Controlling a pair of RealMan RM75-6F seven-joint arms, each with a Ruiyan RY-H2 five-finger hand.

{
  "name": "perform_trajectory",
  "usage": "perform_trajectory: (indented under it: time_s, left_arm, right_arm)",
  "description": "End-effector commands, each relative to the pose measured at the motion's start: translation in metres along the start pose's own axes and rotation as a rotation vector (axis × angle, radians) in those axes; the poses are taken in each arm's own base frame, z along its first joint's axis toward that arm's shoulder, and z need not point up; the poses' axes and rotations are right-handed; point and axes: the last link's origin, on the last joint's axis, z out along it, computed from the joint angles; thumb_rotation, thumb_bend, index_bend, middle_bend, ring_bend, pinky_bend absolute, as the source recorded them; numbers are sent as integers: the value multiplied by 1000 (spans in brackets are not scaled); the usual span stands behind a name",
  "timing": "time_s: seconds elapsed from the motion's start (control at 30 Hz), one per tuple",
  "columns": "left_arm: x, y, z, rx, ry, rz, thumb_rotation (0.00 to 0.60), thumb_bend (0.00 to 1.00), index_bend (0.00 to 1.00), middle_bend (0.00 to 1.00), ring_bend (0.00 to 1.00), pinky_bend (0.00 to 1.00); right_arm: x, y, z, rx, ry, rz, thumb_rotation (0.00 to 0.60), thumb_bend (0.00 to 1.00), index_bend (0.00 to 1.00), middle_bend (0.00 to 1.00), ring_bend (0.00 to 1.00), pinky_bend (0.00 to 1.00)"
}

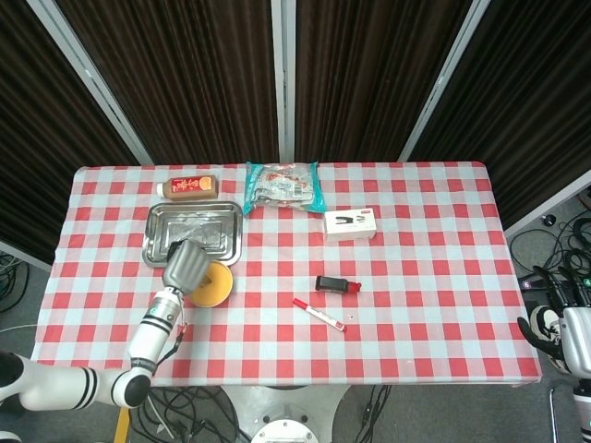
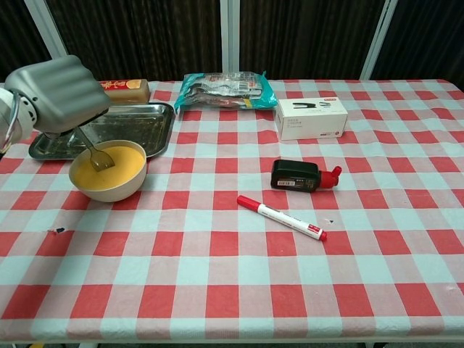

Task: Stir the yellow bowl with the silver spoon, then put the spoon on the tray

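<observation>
- Chest view: the left robot hand (image 2: 61, 94) grasps the spoon (image 2: 92, 148) by its handle, fingers clenched round it, above the yellow bowl (image 2: 109, 170) at the counter's left side.
- The spoon slants down from the hand with its bowl end dipped in the yellow contents, a hold that suits stirring; the stirring step looks to be the one in hand.
- The tray (image 2: 130, 125) lies just behind the bowl, nearly touching it, so the spoon's resting place is a short lift away; placing it there is not yet done.
- Head view: the left robot hand (image 1: 188, 267) covers the bowl's left part (image 1: 214, 286), the arm reaching in from the counter's near left corner.
- The right robot hand (image 1: 565, 332) hangs off the counter's right edge, well apart from the work; it is open, not clenched.
- A red-and-white checked cloth (image 2: 217, 290) covers the counter.
- Also on it: a bottle (image 2: 123, 90) lying behind the tray, a packet (image 2: 225, 89), a white box (image 2: 310, 118), a black-and-red item (image 2: 303, 175) and a red marker (image 2: 283, 217), all clear of the bowl.
- Dark curtains (image 1: 369, 74) with pale uprights close the room behind; cables lie on the floor at the right.
</observation>
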Motion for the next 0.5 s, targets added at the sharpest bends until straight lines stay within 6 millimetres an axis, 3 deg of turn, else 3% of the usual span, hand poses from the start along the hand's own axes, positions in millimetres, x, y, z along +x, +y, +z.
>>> perform_trajectory:
  time_s: [0.03, 0.27, 0.5]
  left_arm:
    - [3, 4, -2, -23, 7, -15, 600, 402, 648, 1000, 996, 1000]
    - [6, 4, 2, -71, 16, -106, 600, 401, 656, 1000, 996, 1000]
    - [1, -10, 10, -62, -2, -207, 600, 401, 658, 1000, 996, 1000]
  right_arm:
    - [0, 0, 0, -2, 1, 1, 600, 212, 128, 322, 105, 226]
    - [1, 1, -1, -4, 4, 3, 600, 212, 128, 322, 105, 226]
    - [1, 2, -1, -9, 5, 4, 600, 212, 128, 322, 105, 226]
